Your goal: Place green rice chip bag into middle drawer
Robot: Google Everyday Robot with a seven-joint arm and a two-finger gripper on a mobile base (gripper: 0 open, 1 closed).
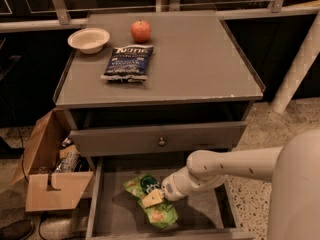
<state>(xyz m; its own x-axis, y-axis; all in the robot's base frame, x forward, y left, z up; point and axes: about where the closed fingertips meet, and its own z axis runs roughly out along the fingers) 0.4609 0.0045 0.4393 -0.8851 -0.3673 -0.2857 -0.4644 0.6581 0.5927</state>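
The green rice chip bag point(159, 215) lies crumpled on the floor of the open middle drawer point(112, 215), the lowest pulled-out drawer of the grey cabinet. My gripper point(153, 198) reaches in from the right on the white arm point(225, 166) and grips the bag's middle, hiding part of it. The bag sits left of centre in the drawer, slanting toward the front.
Above, a drawer with a small round knob point(161, 142) stands slightly out. On the cabinet top lie a dark blue chip bag point(128, 63), a red apple point(141, 31) and a white bowl point(89, 39). A cardboard box point(47, 184) stands on the floor at left.
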